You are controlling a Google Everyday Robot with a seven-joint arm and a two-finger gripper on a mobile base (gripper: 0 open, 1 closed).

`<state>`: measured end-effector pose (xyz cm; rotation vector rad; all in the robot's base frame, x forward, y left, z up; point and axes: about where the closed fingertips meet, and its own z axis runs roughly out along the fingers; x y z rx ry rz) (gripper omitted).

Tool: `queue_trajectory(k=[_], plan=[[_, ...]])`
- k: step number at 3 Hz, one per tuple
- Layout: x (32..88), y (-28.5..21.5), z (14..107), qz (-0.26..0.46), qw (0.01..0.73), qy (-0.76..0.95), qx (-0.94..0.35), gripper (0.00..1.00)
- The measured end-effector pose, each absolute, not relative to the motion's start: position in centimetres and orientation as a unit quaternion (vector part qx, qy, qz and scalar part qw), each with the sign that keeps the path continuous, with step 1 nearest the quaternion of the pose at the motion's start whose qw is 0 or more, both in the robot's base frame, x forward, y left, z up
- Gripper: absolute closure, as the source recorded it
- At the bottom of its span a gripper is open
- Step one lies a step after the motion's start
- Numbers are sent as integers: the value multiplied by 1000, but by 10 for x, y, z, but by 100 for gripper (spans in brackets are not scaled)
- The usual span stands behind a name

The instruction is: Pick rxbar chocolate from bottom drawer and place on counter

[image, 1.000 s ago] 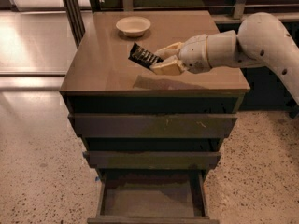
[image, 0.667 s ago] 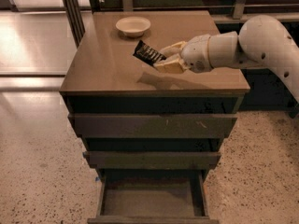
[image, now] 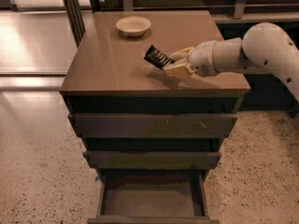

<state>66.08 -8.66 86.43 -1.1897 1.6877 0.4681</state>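
Observation:
My gripper (image: 172, 63) reaches in from the right over the tan-brown counter (image: 112, 64) and is shut on the rxbar chocolate (image: 157, 57), a small black wrapped bar with white markings. The bar is tilted, its far end sticking up and left, held just above the counter's right-middle area. The bottom drawer (image: 152, 202) stands pulled open at the bottom of the frame and its grey floor shows nothing in it.
A small cream bowl (image: 133, 25) sits at the back of the counter. Two wider drawers (image: 152, 125) above the bottom one are slightly out. Metal posts (image: 72, 10) stand at the back left, speckled floor around the cabinet.
The gripper with the bar has shifted slightly down and to the right; the bar stays gripped and tilted.

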Motion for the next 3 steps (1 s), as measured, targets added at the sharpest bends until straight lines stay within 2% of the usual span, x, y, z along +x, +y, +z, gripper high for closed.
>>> queue_trajectory(k=[1, 2, 3], plan=[[661, -88, 863, 192, 489, 696, -489, 97], [661, -88, 863, 192, 489, 696, -489, 79], [661, -88, 863, 192, 489, 696, -489, 56]])
